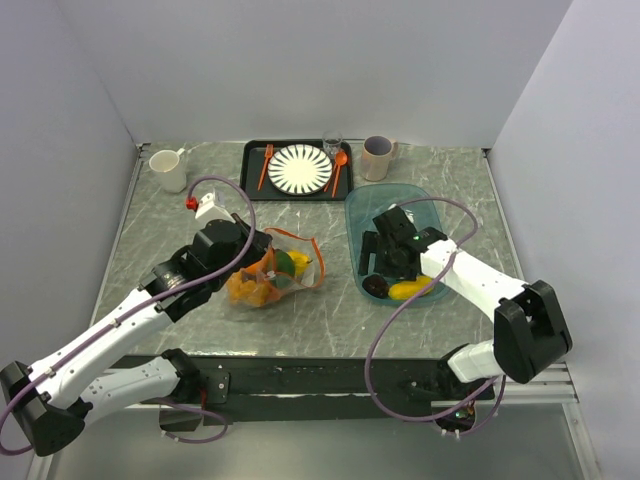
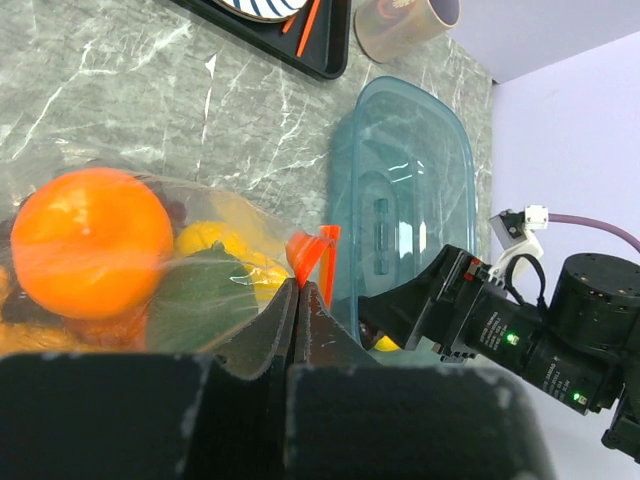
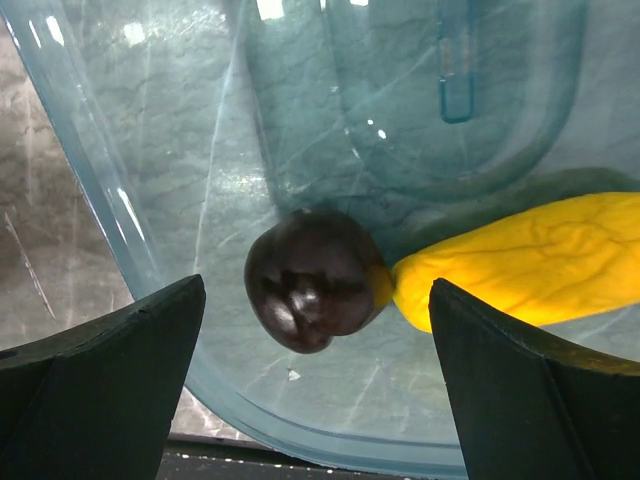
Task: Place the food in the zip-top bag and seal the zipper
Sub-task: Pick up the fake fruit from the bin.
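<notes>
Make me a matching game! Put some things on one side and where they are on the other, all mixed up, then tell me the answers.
Things:
1. round orange
2. dark purple piece
3. striped plate
4. white mug

Places:
A. on the black tray
B. in the teal tub
C. at the far left corner of the table
D. in the zip-top bag

Pairs: 1-D, 2-B, 3-A, 4-C.

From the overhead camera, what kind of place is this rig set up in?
Probably a lab test booth staged as a dining table, not a real kitchen: plain panel walls box in a marble-look tabletop, with a black tray holding a striped plate, and toy food in a teal tub.
</notes>
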